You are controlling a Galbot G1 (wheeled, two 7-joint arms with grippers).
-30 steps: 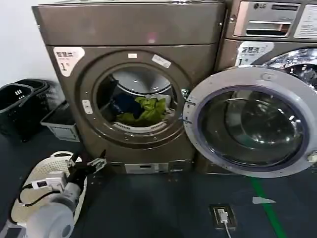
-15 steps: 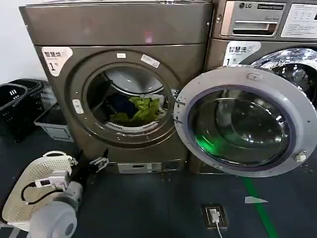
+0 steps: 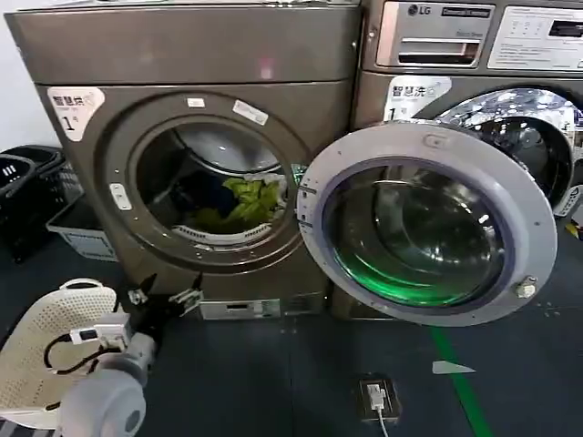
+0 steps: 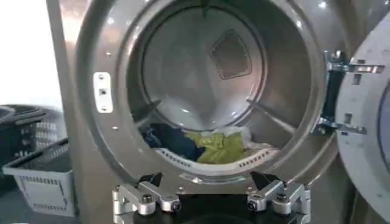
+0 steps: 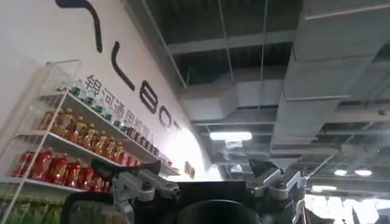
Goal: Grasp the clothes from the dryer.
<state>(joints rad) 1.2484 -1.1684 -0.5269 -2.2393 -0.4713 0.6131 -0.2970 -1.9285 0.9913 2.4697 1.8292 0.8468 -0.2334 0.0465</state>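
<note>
Nearest, at the lower left of the head view, the left arm reaches forward over a white perforated laundry basket [image 3: 36,355] that lies on the dark floor [image 3: 273,382]. Its left hand [image 3: 167,296] hangs low in front of the dryer's base, fingers spread apart with nothing between them; the left wrist view shows the same left hand [image 4: 210,198] with both fingers wide and pointing toward the porthole. On the floor to the right sits a small floor socket [image 3: 375,398] with a white plug in it, and a green floor line [image 3: 460,382] runs toward the machines.

Beyond the hand stands the dryer [image 3: 191,55], bronze-grey, with a white "1" sticker [image 3: 76,106] at its upper left corner. Its round door [image 3: 428,223] is swung fully open to the right, its glass facing outward. Inside the steel drum, the clothes [image 3: 244,198] lie in a small heap on the drum's bottom, toward the right of the opening: lime-green fabric on top, a dark blue piece to its left, a bit of white at the right. From the left wrist the clothes [image 4: 210,145] sit just behind the porthole's lower lip, well apart from the fingers.

To the right is the LG machine [image 3: 474,36], partly hidden behind the open door. Far left, grey and black crates [image 3: 55,209] rest against the wall.

The right hand [image 5: 210,185] points up toward a ceiling, fingers apart and empty, with a shelf of bottles [image 5: 67,152] beside it.
</note>
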